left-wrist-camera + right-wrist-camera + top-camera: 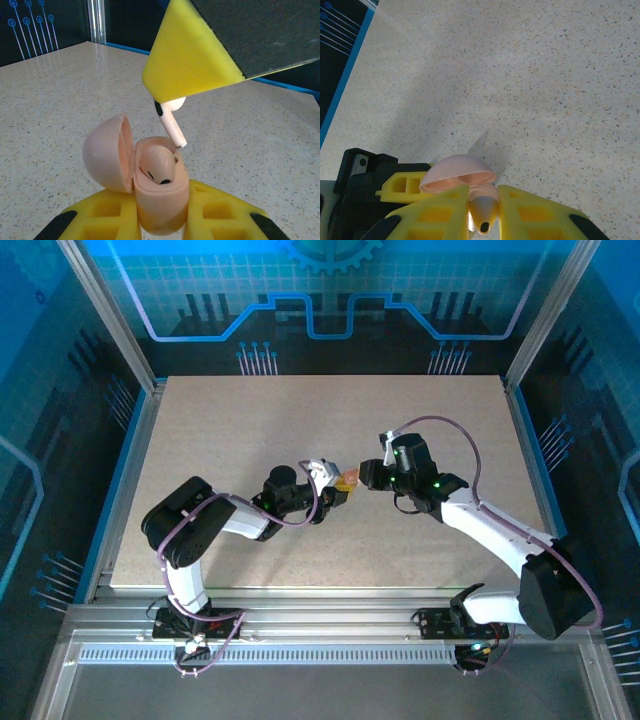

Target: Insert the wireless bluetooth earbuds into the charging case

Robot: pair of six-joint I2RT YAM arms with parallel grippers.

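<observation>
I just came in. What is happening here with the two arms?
The left gripper holds a pink charging case with its lid open, and one pale pink earbud already sits inside. The right gripper holds a second pale pink earbud in its fingers, stem pointing down, with the tip close to the case's open rim. This one is not yet in its slot.

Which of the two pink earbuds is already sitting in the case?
The lower earbud, nested in the open pink case; the other earbud hangs above it in the right gripper.
</observation>
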